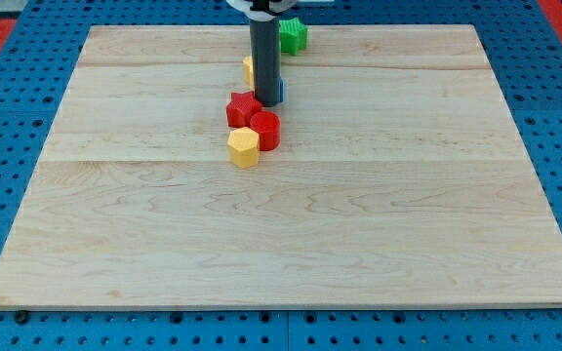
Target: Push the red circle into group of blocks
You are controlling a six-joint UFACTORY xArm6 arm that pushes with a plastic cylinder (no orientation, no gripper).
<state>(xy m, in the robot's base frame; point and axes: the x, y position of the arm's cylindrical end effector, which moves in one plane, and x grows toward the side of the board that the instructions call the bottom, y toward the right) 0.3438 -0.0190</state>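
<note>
My rod comes down from the view's top edge, and my tip (265, 103) rests on the worktop (281, 224) in the upper middle of the board. I carry no claw at all, only this straight dark rod, so there is nothing on me to clench or release.

Just to the view's right of my tip, touching the rod or very nearly so, a blue block (280, 93) peeps out from behind it; too little shows to tell its shape. On the other side, a yellow block (248, 69) is likewise half hidden by the rod, a little further toward the view's top, and its shape is unclear too.

Just to the view's left of my tip sits the red star (243, 107), close against the rod's end. The red circle (265, 129) lies just below and to the right of that star, touching it. Pressed against the circle's lower left side is a yellow hexagon (244, 146), so these three form a tight cluster.

Well apart from them, near the board's top edge and to the right of my rod, stands a green star (293, 36).
</note>
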